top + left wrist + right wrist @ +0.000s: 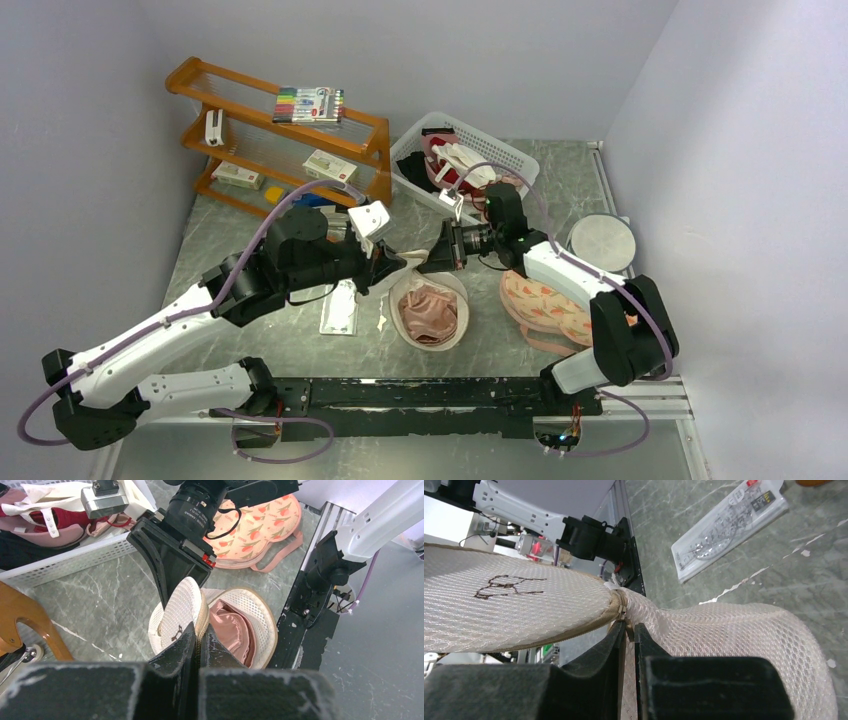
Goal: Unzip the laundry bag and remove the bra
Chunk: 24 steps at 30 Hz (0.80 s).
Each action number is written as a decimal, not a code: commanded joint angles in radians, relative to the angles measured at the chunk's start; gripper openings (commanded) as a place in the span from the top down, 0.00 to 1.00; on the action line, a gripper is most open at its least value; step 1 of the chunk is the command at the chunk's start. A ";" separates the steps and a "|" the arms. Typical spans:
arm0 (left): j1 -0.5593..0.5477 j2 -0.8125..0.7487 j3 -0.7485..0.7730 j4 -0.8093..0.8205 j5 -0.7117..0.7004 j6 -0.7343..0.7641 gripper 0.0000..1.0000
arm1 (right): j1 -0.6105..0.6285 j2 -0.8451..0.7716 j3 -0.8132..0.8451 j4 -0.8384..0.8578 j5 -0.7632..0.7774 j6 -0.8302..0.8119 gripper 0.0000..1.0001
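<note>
The bag (180,610) lies unzipped mid-table (100,595), its emblem-marked half stood up on edge and the pink bra (234,630) resting in the lower half. The left gripper (198,639) is pinched tight on the raised half's rim. The right gripper (628,630) is clamped on the beige zip edge where the two halves meet.
</note>
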<state>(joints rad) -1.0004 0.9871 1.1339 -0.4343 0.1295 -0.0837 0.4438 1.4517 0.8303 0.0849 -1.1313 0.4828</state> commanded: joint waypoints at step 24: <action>-0.002 0.067 0.042 -0.043 -0.360 -0.366 0.93 | 0.023 -0.328 0.227 -0.841 0.878 -0.123 0.08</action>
<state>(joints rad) -1.0004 1.0496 1.1236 -0.4515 -0.1677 -0.3954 0.4305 1.1603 1.0527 -0.5827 -0.3832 0.3222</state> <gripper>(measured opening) 0.110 0.889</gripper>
